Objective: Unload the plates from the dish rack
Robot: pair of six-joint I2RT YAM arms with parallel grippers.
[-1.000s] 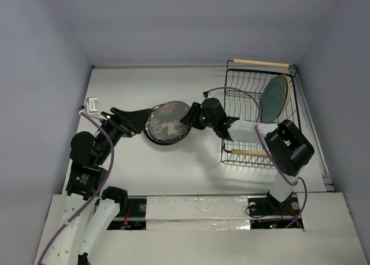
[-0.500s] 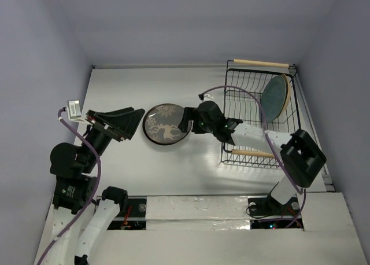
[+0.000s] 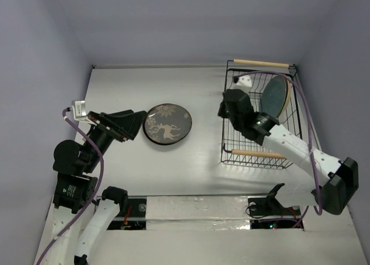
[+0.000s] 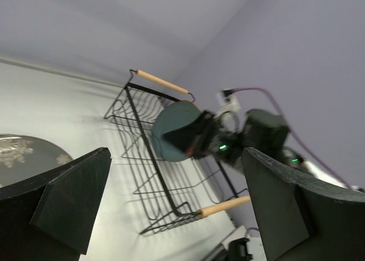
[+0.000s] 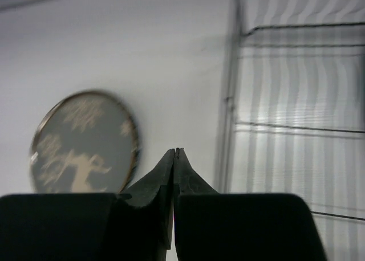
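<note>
The dark plate with the deer pattern [image 3: 167, 124] lies flat on the table left of the black wire dish rack [image 3: 261, 63]. It also shows in the right wrist view [image 5: 80, 141] and at the left edge of the left wrist view [image 4: 23, 153]. A teal plate [image 3: 274, 97] stands upright at the rack's far end, with a tan plate [image 3: 287, 91] just behind it. My right gripper [image 3: 222, 109] hovers at the rack's left wall, shut and empty [image 5: 175, 153]. My left gripper [image 3: 134, 124] is open just left of the deer plate, apart from it [image 4: 177, 215].
The rack [image 4: 161, 82] has wooden rod handles at both ends, and its wire wall [image 5: 231, 96] is close to the right of my right fingertips. Lilac walls enclose the white table on three sides. The right arm [image 4: 251, 135] reaches over the rack.
The right gripper let go of the deer plate, which now lies flat. The right arm drew back to the rack and shut. The left arm pulled back off the plate.
</note>
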